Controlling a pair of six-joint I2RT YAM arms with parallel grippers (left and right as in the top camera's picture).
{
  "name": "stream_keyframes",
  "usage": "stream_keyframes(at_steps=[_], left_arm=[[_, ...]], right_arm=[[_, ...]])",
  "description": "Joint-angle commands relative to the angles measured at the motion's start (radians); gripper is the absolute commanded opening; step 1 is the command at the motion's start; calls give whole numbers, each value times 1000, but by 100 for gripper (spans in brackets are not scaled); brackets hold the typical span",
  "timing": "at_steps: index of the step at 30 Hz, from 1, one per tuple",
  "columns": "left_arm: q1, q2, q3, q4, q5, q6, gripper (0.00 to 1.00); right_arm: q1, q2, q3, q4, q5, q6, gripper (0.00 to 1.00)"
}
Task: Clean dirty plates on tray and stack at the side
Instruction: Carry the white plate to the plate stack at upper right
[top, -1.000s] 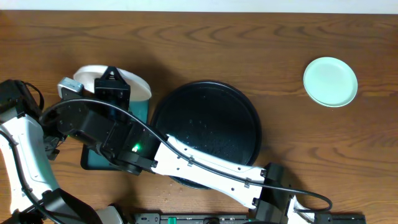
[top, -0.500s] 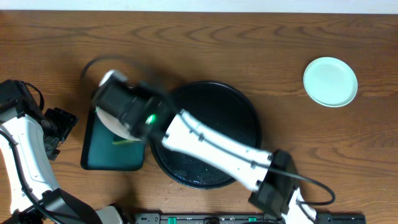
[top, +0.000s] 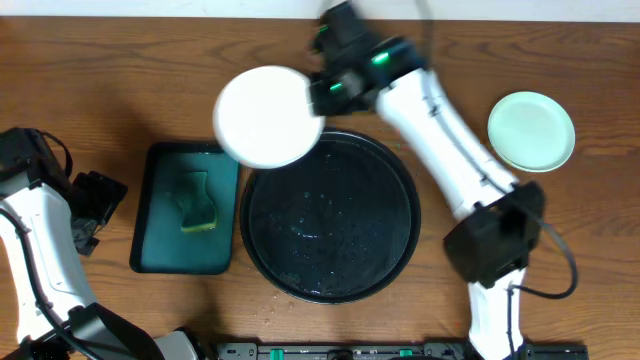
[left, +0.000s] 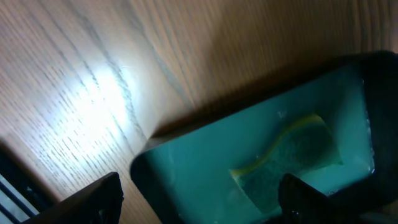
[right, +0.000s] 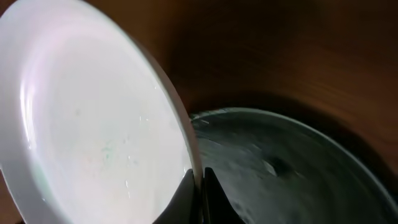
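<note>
Moved: white plate (top: 268, 116) — swung by the right arm from over the teal tray (top: 160, 250) to above the black tray's (top: 330, 230) far-left rim.
Left gripper (left: 199, 199): jaws wide, empty, left of the black tray.
Teal tray: rectangular, glossy, just left of the black tray; yellow-green sponge (top: 196, 203) inside, long axis near-to-far.
Black tray: round, glossy, raised rim.
White plate: round, shallow, smooth — face up.
Right gripper (right: 200, 193): clamped on the white plate's rim.
Mint-green plate (top: 531, 131): round, far right of the black tray.

Sponge (top: 196, 203) in teal tray (top: 160, 245)
</note>
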Motion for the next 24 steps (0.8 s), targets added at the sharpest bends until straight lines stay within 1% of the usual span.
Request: stream_keyframes(at_steps=[1, 4, 10, 14, 20, 21, 24], left_arm=[[-61, 3, 8, 4, 8, -4, 81], [-145, 10, 7, 10, 8, 11, 81], [-315, 34, 7, 24, 7, 15, 81], [-402, 42, 7, 49, 7, 14, 81], [-481, 42, 7, 69, 4, 14, 81], [-483, 42, 7, 69, 4, 14, 81], [-487, 42, 7, 69, 4, 14, 81]], right_arm=[[-145, -34, 19, -56, -107, 23, 1], [-271, -37, 19, -122, -93, -27, 1], [-478, -64, 19, -289, 95, -104, 1], [-611, -69, 18, -378, 136, -120, 1], [-835, -69, 11, -400, 132, -84, 1], [-853, -69, 11, -401, 131, -82, 1], [-970, -69, 9, -406, 132, -52, 1]])
